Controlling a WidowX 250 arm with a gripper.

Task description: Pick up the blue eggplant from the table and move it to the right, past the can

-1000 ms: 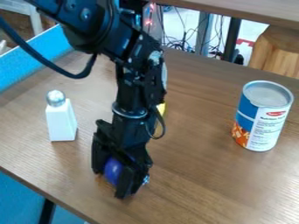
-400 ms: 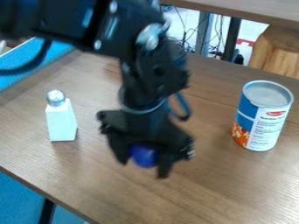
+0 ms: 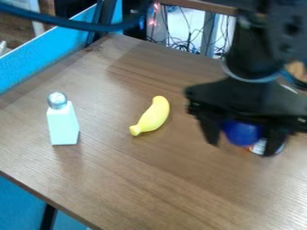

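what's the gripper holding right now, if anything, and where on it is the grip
The gripper holds a rounded blue object, its fingers at the object's left and right sides in the picture.

Claw [image 3: 243, 143] right of banana [image 3: 152, 117] in view, pointing down, clamped on ball [image 3: 241, 133]. Arm [image 3: 255, 51] above.

Your gripper [image 3: 243, 144] is blurred and hides most of the can [image 3: 259, 147]; the top edge crops your arm [image 3: 258, 49].
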